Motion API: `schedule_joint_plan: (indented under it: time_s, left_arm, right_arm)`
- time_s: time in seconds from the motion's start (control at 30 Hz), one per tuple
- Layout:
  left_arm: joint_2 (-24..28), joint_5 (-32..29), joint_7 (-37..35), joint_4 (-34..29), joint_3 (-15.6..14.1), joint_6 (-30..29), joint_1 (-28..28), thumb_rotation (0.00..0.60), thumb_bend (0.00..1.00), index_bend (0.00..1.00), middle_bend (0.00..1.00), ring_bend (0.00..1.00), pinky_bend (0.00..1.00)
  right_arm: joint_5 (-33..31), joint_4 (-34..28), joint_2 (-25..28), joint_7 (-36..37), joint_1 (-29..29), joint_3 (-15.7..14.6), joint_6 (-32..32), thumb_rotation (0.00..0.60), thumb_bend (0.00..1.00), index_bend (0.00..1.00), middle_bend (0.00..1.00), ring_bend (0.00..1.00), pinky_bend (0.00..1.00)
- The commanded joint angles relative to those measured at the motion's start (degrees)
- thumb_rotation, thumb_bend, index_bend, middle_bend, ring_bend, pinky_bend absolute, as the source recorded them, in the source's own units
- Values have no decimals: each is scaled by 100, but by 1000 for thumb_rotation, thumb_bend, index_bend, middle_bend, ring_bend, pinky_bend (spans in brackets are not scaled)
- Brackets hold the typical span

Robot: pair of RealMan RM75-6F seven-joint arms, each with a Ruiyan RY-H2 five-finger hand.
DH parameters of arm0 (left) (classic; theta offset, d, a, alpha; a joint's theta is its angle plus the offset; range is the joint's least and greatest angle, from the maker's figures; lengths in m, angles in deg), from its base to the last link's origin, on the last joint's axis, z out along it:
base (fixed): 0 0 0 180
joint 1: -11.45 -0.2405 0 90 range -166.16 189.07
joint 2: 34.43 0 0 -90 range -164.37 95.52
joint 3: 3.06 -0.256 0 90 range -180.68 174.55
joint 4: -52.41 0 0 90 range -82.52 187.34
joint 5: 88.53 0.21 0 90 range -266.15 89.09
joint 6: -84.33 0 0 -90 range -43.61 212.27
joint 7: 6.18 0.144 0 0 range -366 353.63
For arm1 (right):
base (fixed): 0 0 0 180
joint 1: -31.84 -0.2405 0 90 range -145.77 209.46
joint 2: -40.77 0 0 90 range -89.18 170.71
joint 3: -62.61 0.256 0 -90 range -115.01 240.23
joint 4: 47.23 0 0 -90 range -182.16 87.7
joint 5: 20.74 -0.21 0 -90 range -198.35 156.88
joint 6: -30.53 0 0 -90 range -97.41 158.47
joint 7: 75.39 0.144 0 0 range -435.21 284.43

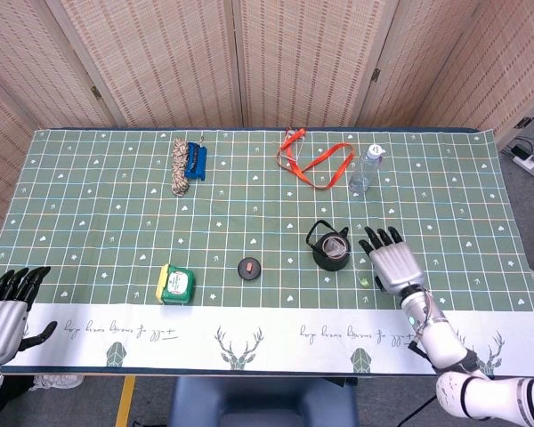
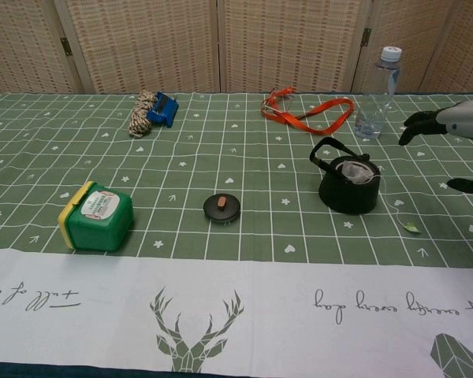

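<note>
A small black teapot [image 1: 329, 248] [image 2: 347, 185] stands lidless on the green checked tablecloth, with something pale inside it. Its black lid [image 1: 247, 269] [image 2: 221, 208] lies apart to the left. My right hand [image 1: 394, 265] [image 2: 454, 126] hovers just right of the teapot, fingers spread, holding nothing. A small green tag [image 1: 363, 282] [image 2: 411, 226] lies on the cloth between the hand and the teapot. My left hand [image 1: 7, 307] sits off the table's front left corner, empty, fingers apart.
A green box with a yellow rim [image 1: 175, 283] [image 2: 97, 215] stands front left. At the back lie a rope bundle with a blue clip [image 1: 185, 164] [image 2: 150, 110], an orange strap [image 1: 313, 158] [image 2: 306, 111] and a clear water bottle [image 1: 363, 171] [image 2: 376, 93].
</note>
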Motion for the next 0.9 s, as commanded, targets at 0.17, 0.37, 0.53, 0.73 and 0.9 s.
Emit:
schedule_joint_plan:
  time_s: [0.17, 0.37, 0.53, 0.73, 0.9]
  left_arm:
    - [18, 38, -70, 0, -5, -36, -11, 600, 244, 0, 53, 36, 3]
    - [41, 57, -137, 2, -6, -74, -27, 600, 244, 0, 53, 35, 3]
    - [51, 58, -176, 11, -1, -85, -31, 600, 244, 0, 53, 31, 3]
    - [38, 61, -158, 13, 2, -108, -40, 600, 244, 0, 53, 28, 5]
    - [52, 49, -210, 30, 16, -129, -50, 600, 244, 0, 57, 28, 8]
  right_arm:
    - [-1395, -139, 193, -384, -1023, 413, 469, 600, 442, 196, 444, 286, 0]
    - [-2016, -121, 242, -426, -1479, 347, 735, 600, 443, 247, 552, 364, 1]
    - [-2520, -162, 321, -486, -1798, 180, 770, 600, 442, 248, 583, 388, 10]
    - [-2792, 247, 197, -252, -1996, 33, 1172, 600, 442, 256, 602, 470, 523]
    - [-2849, 687, 150, 214, -2059, 12, 1739, 600, 443, 273, 652, 510, 697]
